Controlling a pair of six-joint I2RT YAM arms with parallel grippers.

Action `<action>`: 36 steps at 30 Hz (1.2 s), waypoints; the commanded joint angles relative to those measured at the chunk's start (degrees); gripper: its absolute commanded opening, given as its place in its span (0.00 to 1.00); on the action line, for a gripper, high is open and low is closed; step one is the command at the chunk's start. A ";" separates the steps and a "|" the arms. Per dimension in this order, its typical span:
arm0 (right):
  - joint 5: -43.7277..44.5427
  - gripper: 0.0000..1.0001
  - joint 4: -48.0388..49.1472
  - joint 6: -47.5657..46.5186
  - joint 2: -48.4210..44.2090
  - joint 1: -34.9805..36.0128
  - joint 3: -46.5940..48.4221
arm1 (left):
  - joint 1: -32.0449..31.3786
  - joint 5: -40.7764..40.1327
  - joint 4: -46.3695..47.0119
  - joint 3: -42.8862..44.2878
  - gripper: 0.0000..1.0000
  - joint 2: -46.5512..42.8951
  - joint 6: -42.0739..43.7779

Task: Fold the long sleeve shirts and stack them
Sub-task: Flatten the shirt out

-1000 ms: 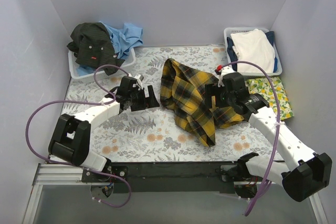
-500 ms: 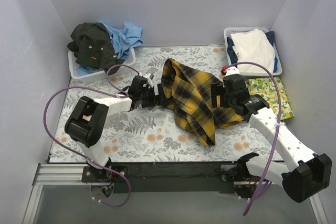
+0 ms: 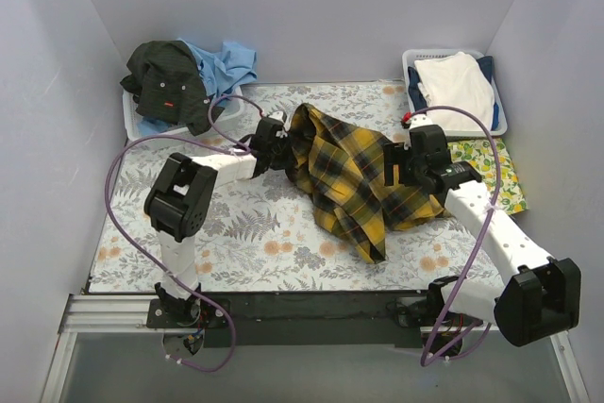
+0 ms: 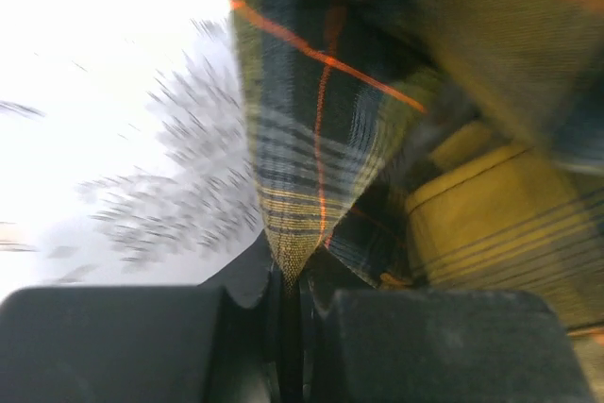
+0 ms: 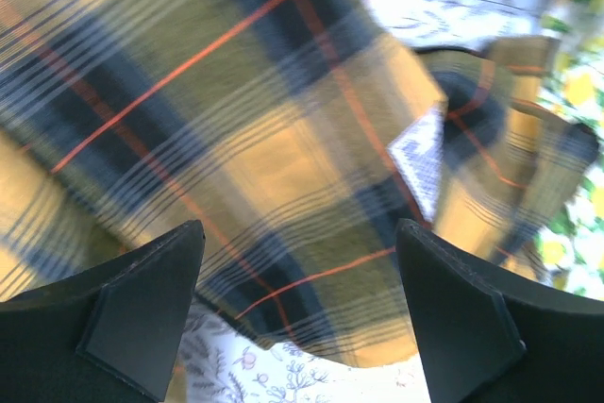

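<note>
Flannel shirt (image 3: 349, 181) in yellow-and-black plaid lies crumpled mid-way across the bench (image 3: 245, 233), nearer its far edge. Left tool (image 4: 288, 280) pinches its left edge (hem or cuff, perhaps; the view is blurred), likely to draw it flat. Right tool (image 5: 302, 271) hovers spread over the opposite side, ready to grip.

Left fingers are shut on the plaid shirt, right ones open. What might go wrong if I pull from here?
1. The left gripper pinches a gathered fold at the left edge of the plaid shirt. A firm pull may slip the cloth free.
2. The shirt lies bunched in overlapping folds, and the right gripper hangs open above it, holding nothing. With no anchor on that side, the whole heap may drag along rather than spread flat.
</note>
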 commanded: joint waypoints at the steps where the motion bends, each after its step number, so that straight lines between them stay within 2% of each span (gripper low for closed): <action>1: -12.30 0.89 1.43 -4.27 -1.50 0.07 -0.18 | 0.17 -15.50 -9.71 6.82 0.00 -8.24 6.43; 2: -15.18 0.87 1.08 -4.18 -1.85 0.16 -0.97 | 0.69 -16.91 -10.69 8.74 0.00 -10.42 8.27; 8: -18.72 0.83 -0.68 -3.13 -5.45 1.83 -7.47 | 2.19 -21.66 -15.10 12.89 0.00 -17.73 12.32; 14: -17.85 0.82 -0.16 -0.50 -5.90 5.17 -13.28 | 2.28 -26.23 -18.44 13.25 0.00 -24.59 14.79; 22: -3.45 0.79 -2.61 7.85 -0.63 5.61 -13.11 | 2.28 -32.30 -21.07 13.24 0.00 -31.54 15.06; 29: 8.51 0.61 -6.13 13.39 5.17 5.52 -10.04 | 2.28 -32.57 -22.22 15.18 0.00 -31.80 15.23; 34: 8.08 0.60 -5.52 13.31 2.02 5.61 -9.06 | 2.37 -32.66 -22.66 15.88 0.00 -31.72 15.76; 36: 7.03 0.65 -4.38 11.65 -0.61 5.61 -9.85 | 2.45 -32.66 -22.66 16.06 0.00 -31.54 15.93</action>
